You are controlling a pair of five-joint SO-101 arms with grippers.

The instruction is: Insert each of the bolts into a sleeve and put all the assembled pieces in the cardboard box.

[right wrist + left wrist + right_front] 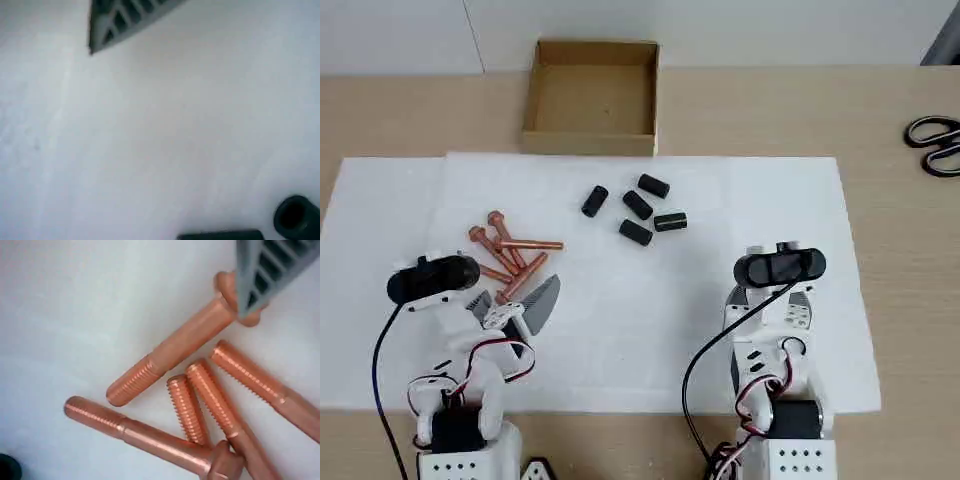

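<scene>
Bolts [510, 255], five, copper, are lying in a loose heap on the left part of the white sheet [650, 340]. Left gripper [513, 293] is hovering at the heap's near edge, jaws spread, gripping nothing; one grey finger [260, 270] is overlapping a bolt head. Sleeves [638, 210], five, black, are lying scattered mid-sheet, apart from the bolts. Cardboard box [590, 143] is sitting just beyond the sheet. Right gripper [775, 298] is hanging over the sheet short of the sleeves; cannot tell how open. Scissors [935, 145] are lying far right.
</scene>
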